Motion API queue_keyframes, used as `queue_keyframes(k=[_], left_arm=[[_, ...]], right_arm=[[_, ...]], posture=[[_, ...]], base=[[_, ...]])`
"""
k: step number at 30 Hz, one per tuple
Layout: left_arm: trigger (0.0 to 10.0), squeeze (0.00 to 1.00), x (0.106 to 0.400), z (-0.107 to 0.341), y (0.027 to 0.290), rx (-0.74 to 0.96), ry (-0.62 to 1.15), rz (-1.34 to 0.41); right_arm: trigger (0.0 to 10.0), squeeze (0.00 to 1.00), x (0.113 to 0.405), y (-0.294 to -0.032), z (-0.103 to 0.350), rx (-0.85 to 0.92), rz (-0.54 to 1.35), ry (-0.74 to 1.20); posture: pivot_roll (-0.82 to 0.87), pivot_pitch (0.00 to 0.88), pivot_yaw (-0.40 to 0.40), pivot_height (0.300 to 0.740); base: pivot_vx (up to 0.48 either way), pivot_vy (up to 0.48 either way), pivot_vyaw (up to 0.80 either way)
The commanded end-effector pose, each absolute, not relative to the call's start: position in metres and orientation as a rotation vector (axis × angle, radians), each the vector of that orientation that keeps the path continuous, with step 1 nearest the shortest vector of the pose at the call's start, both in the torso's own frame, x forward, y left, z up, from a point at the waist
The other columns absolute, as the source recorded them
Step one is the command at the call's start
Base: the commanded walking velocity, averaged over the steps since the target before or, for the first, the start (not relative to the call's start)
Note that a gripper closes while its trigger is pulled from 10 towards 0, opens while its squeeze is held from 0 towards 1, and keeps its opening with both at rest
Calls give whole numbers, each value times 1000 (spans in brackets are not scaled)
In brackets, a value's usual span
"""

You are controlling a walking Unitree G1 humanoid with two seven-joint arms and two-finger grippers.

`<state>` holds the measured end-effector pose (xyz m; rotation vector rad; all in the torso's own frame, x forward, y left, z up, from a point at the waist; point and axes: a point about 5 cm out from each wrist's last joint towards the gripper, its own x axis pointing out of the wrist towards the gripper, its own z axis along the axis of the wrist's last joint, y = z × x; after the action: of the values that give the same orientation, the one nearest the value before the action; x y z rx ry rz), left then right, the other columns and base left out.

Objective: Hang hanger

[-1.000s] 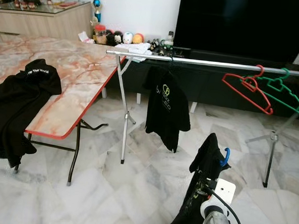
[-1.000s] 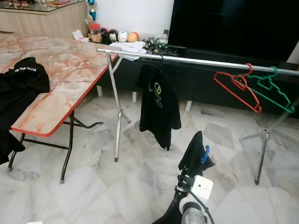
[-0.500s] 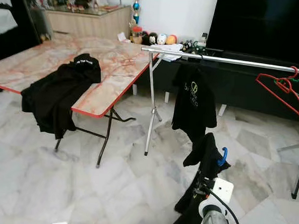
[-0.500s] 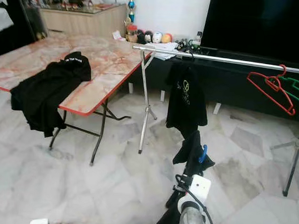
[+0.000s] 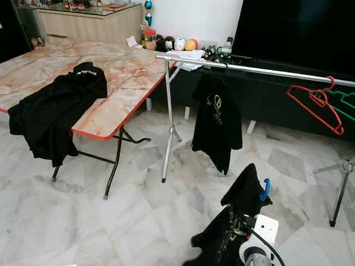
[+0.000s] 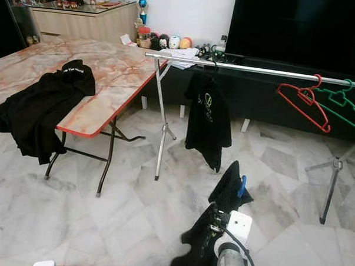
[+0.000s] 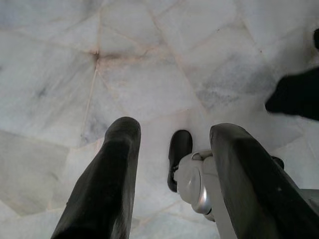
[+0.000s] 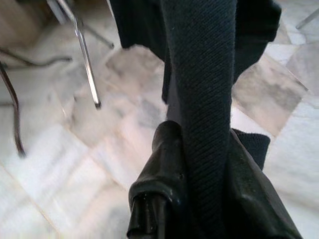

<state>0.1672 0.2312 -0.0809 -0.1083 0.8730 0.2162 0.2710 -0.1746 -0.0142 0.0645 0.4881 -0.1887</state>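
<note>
Two fingers of my right gripper (image 8: 199, 164) pinch a black shirt (image 5: 235, 230) on a blue hanger (image 5: 264, 188) low above the marble floor (image 5: 132, 225), short of the clothes rail (image 5: 257, 70), while my left gripper (image 7: 174, 169) hangs open.

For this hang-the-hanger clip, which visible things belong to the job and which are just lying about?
Job:
- right gripper, shut on the black shirt
- blue hanger hook poking out of that shirt
- clothes rail

Lying about:
- folding table with a black garment
- hung shirt
- red hanger, green hanger
- left gripper, open, over the floor
</note>
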Motion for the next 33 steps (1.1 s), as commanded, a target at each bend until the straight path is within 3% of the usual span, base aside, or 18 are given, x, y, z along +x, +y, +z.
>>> queue_keyframes(k=[1,5,7,13,18,22,23,24,25,33], left_arm=[[10000,0,169,-79,234,-105,856,234],[10000,0,192,-65,240,-54,764,216],[10000,0,211,-53,240,41,693,136],[10000,0,242,-28,237,122,553,14],[10000,0,262,-11,216,439,475,-332],[10000,0,265,-9,201,514,474,-508],[10000,569,266,-9,197,576,469,-560],[10000,569,266,-9,197,576,469,-560],[10000,1000,267,-7,195,585,461,-577],[10000,1000,277,4,180,518,387,-650]], right_arm=[[10000,0,272,-175,-15,5,-169,512],[10000,0,278,-175,-13,-97,-51,531],[10000,0,284,-174,-9,-171,51,537],[10000,0,289,-172,-6,-259,266,590],[10000,0,291,-164,1,-386,567,590],[10000,0,294,-171,8,-464,673,607],[10000,0,294,-177,11,-528,735,614],[10000,0,294,-177,11,-528,735,614],[10000,0,293,-181,14,-558,794,611],[10000,0,287,-189,35,-591,1001,552]], posture=[[138,0,4,740],[139,0,4,740],[135,4,6,740],[133,9,4,740],[119,31,15,740],[116,43,17,740],[112,49,17,740],[112,49,17,740],[101,57,14,740],[83,78,10,740]], base=[[0,0,0],[0,0,0],[0,0,0],[0,0,0],[0,0,0],[0,0,0],[0,0,0],[0,0,0],[0,0,0],[0,0,0]])
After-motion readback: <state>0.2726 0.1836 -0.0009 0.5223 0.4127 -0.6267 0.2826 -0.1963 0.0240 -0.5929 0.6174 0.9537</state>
